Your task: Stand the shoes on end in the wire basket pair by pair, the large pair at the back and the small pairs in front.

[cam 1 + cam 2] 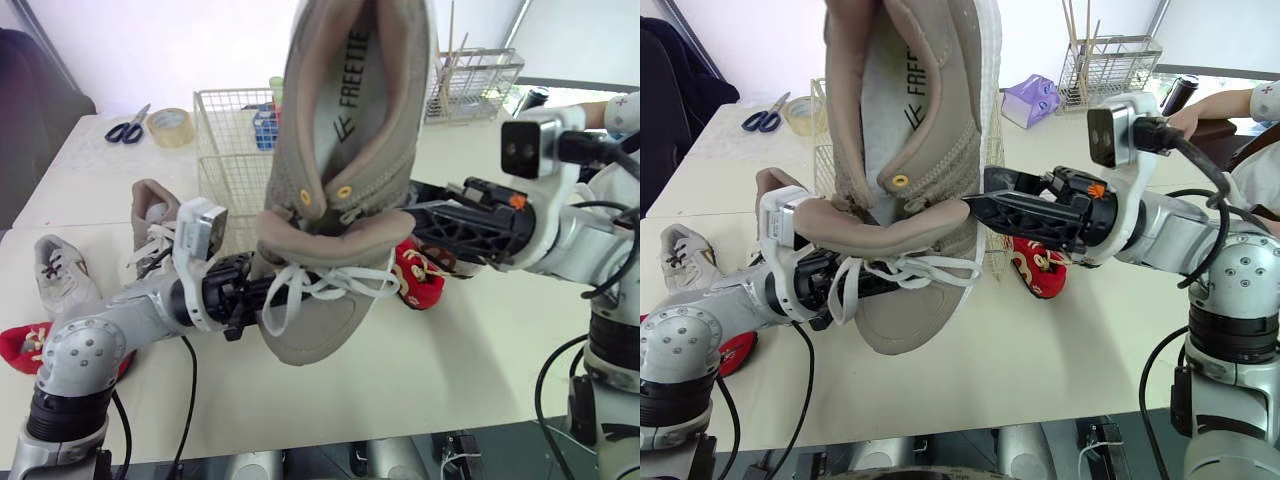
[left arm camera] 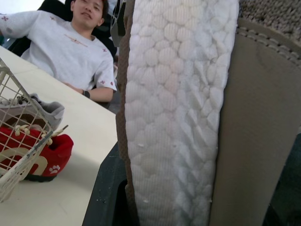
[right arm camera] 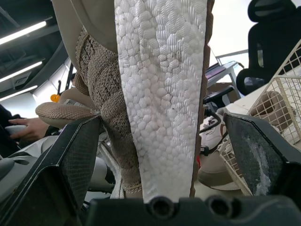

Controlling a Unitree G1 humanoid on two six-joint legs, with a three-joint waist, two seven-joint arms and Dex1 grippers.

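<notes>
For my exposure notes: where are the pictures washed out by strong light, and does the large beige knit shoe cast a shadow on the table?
Left eye view: the backdrop behind the large beige knit shoe is blown nearly to white; at most a faint, soft shadow lies on the cream table beneath it. Right wrist view: ceiling strip lights glare against a dark ceiling.

The large shoe [image 1: 340, 150] in the upper middle of the frame is taupe-beige knit with white laces, a pale grey insole printed in dark letters, and a white pebble-patterned sole [image 2: 178, 94]. Right of centre the red small shoe [image 1: 420, 275] has cream laces, and at the left edge the pale small shoe [image 1: 58, 272] looks white with dark marks. At the upper left are blue-handled scissors [image 1: 125, 130], a yellowish tape roll [image 1: 172, 127] and the cream wire basket [image 1: 230, 93].
</notes>
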